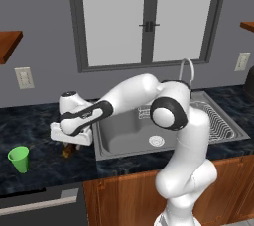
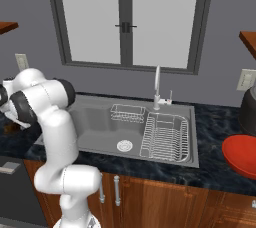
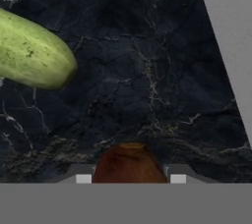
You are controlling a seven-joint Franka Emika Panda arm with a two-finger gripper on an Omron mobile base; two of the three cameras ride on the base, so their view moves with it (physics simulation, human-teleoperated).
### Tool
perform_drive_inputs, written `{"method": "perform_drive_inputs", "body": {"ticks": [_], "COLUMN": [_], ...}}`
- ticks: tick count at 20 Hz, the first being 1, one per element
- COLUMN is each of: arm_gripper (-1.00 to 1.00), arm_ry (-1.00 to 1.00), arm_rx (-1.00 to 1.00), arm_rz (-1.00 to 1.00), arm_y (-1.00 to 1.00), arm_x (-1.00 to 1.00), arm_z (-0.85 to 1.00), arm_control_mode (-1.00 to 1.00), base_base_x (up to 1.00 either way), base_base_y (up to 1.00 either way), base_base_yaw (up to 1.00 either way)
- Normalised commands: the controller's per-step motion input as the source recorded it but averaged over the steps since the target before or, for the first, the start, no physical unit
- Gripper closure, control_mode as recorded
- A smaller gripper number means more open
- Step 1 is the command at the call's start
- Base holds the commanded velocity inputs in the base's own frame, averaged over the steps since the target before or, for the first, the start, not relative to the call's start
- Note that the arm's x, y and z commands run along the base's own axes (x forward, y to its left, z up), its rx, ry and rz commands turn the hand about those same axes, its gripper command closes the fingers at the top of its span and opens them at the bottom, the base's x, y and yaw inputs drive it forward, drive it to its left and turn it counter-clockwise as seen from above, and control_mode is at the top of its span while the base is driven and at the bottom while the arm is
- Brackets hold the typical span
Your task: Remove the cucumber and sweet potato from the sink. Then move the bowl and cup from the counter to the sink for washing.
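Note:
My gripper (image 1: 70,146) hangs low over the dark marble counter just left of the sink (image 1: 130,134), shut on the sweet potato (image 1: 68,151). In the hand view the reddish-brown sweet potato (image 3: 129,163) sits between the two fingertips of my gripper (image 3: 130,177). The light-green cucumber (image 3: 30,53) lies on the counter a short way beyond it. Further left on the counter the green cup (image 1: 20,159) stands upright. The red bowl (image 2: 243,155) rests on the counter right of the sink (image 2: 95,122). The basin holds no vegetables.
Inside the sink are a wire basket (image 2: 127,112), a wire dish rack (image 2: 167,137) and a round white drain (image 2: 124,145). The faucet (image 2: 157,89) rises behind it. A dark appliance (image 2: 248,108) stands at the far right. My arm arches over the sink's left side.

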Motion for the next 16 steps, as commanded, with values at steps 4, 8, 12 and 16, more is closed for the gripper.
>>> {"method": "perform_drive_inputs", "body": {"ticks": [4,8,12,16], "arm_gripper": [1.0,1.0,1.0,1.0], "arm_ry": [0.0,0.0,0.0,0.0], "arm_rx": [0.0,0.0,0.0,0.0], "arm_rz": [0.0,-0.02,-0.01,0.0], "arm_y": [0.1,0.11,0.07,0.12], "arm_x": [0.0,0.02,0.03,0.0], "arm_z": [-0.15,-0.16,-0.14,-0.11], "arm_control_mode": [-1.0,-1.0,-1.0,-1.0], "base_base_x": [0.0,0.0,0.0,0.0], "base_base_y": [0.0,0.0,0.0,0.0], "base_base_yaw": [0.0,0.0,0.0,0.0]}}
